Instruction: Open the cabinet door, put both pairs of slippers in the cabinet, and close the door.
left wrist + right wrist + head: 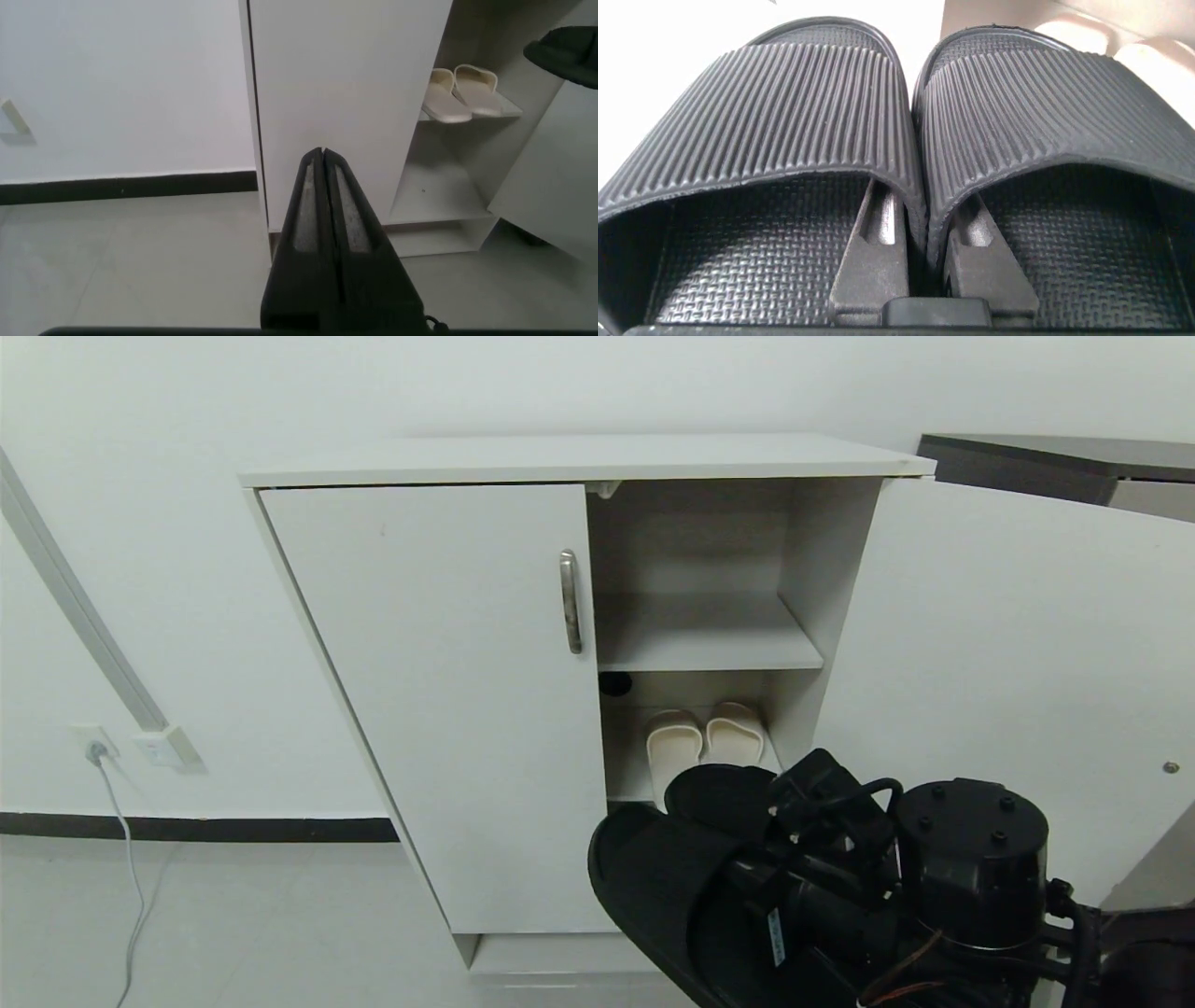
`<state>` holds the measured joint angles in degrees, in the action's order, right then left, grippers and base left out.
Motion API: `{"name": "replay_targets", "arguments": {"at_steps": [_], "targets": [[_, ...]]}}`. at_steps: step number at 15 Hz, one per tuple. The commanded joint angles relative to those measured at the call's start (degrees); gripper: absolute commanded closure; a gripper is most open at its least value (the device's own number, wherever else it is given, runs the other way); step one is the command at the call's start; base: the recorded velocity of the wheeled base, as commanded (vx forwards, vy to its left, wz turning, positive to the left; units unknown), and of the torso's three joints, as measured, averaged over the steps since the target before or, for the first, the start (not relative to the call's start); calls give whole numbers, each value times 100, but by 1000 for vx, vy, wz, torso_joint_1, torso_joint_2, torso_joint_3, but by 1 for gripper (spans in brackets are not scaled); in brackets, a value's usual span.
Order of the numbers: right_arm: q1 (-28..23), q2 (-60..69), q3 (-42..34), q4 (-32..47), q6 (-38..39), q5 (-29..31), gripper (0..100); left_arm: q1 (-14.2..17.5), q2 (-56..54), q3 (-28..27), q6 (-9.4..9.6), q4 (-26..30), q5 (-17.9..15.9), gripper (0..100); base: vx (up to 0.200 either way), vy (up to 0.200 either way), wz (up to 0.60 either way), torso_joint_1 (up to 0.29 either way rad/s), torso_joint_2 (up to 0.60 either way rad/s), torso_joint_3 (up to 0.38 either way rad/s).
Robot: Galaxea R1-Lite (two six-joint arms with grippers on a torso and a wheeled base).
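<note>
The white slippers [705, 739] are sitting on the open cabinet's [579, 457] lower shelf [624, 777]. My right gripper's [923, 233] fingers [876, 233] are pinching the black slippers [667, 882] just outside it; the left gripper's [323, 201] fingers are pressing together

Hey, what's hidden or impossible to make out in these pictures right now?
Head view: the left door is closed, hiding whatever is behind it.
Head view: the black slippers cover the near ends of the white slippers.
Right wrist view: the right claw has its fingertips hidden under the black slippers' straps.
</note>
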<state>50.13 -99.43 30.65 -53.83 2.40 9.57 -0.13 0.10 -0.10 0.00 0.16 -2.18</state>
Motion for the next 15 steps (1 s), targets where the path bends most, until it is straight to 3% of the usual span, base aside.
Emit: {"name": "replay_targets", "arguments": {"at_steps": [1, 6, 7, 9, 10, 11, 12, 13, 15], "targets": [[6, -59, -15, -22, -3, 1, 100, -4, -1, 1, 0, 2, -2, 100, 0, 0, 0, 0, 0, 0], [50, -358, 91, -242, -12, 80, 100, -4, -1, 1, 0, 2, -2, 100, 0, 0, 0, 0, 0, 0], [67, -455, 301, -277, -12, 274, 100, 5, -1, 1, 0, 2, -2, 100, 0, 0, 0, 0, 0, 0], [190, -675, 829, 163, 59, 1240, 100, -4, -1, 1, 0, 2, -2, 100, 0, 0, 0, 0, 0, 0], [287, -745, 1216, 558, 252, 1662, 100, 5, -1, 1, 9, 2, -2, 100, 0, 0, 0, 0, 0, 0], [401, -754, 1822, 1543, 841, 1943, 100, -4, -1, 1, 9, 2, -2, 100, 0, 0, 0, 0, 0, 0], [401, -754, 1822, 1543, 841, 1943, 100, -4, -1, 1, 9, 2, -2, 100, 0, 0, 0, 0, 0, 0], [507, -850, 2824, 3133, 1588, 2576, 100, -4, -1, 1, 9, 2, -2, 100, 0, 0, 0, 0, 0, 0], [603, -1079, 3553, 3845, 1913, 3306, 100, -4, -1, 1, 9, 2, -2, 100, 0, 0, 0, 0, 0, 0]]}}
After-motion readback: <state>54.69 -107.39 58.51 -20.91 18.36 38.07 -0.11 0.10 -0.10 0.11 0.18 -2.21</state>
